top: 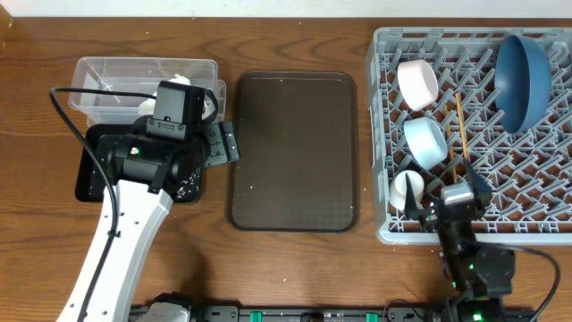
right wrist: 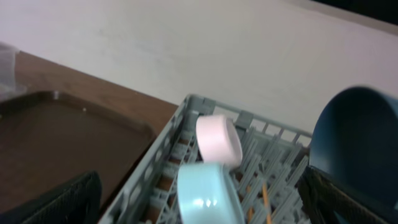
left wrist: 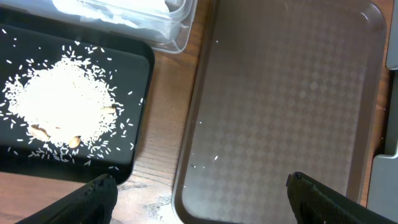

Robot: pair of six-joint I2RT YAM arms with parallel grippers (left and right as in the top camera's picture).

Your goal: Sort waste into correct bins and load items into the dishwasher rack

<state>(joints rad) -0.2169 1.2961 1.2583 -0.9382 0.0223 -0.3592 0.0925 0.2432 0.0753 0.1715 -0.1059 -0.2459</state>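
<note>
Woodgrain table (top: pixel 295 277) — grey lattice rack (top: pixel 381 134), rice heap (left wrist: pixel 62 102).

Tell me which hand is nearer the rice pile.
Left. The left hand hovers just beside the rice, past the black tray's edge; the right hand is far off, over the rack's front.

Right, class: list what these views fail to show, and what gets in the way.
1. Overhead: the left arm hides the rice pile on the black tray.
2. Left wrist: the top edge cuts off the clear tub.
3. Overhead: the right arm covers part of the small white cup.
4. Right wrist: the dark blue bowl is blurred and cut by the right edge.
</note>
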